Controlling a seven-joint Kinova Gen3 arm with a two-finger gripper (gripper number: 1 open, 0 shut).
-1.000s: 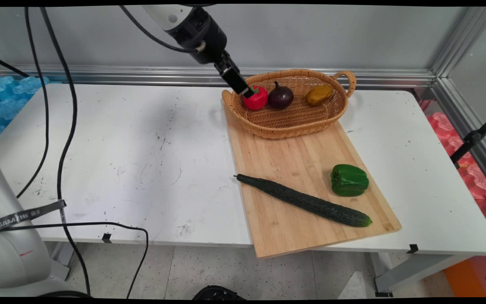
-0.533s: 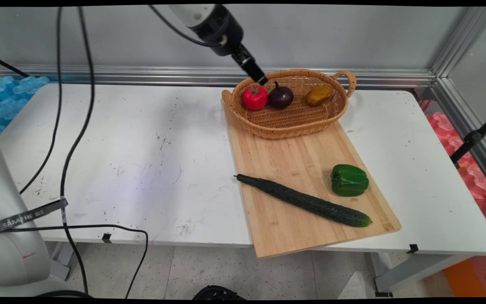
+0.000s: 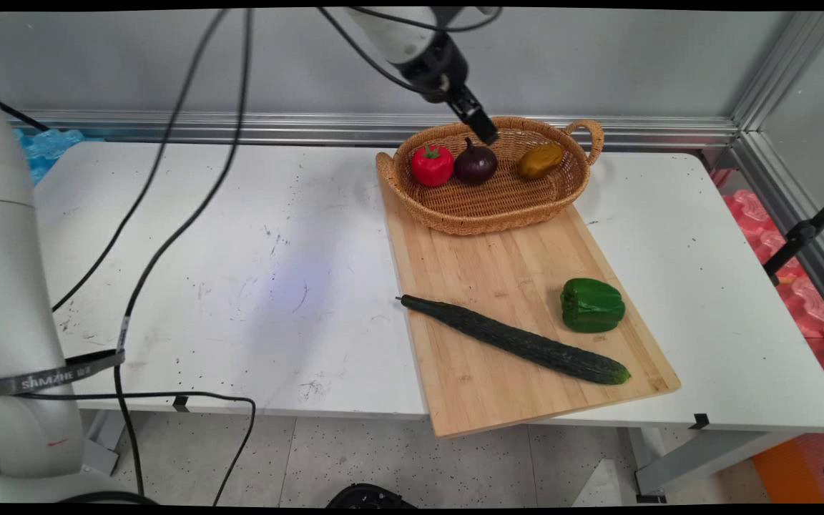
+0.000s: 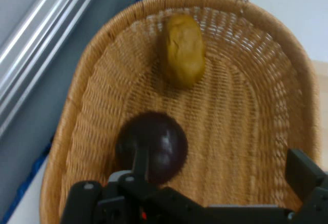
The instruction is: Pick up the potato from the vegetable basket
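Fingers wide apart, empty, above purple onion in wicker basket.

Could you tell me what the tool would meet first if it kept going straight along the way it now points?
Most likely the dark purple onion: in the hand view it lies directly ahead of the tool, inside the wicker basket. The potato lies farther along. Depth is unclear, so the tool might pass just over the onion.

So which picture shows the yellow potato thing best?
The hand view: the potato shows large, lying in the wicker basket beyond the purple onion. The main view shows the potato small, at the basket's right end near a handle.
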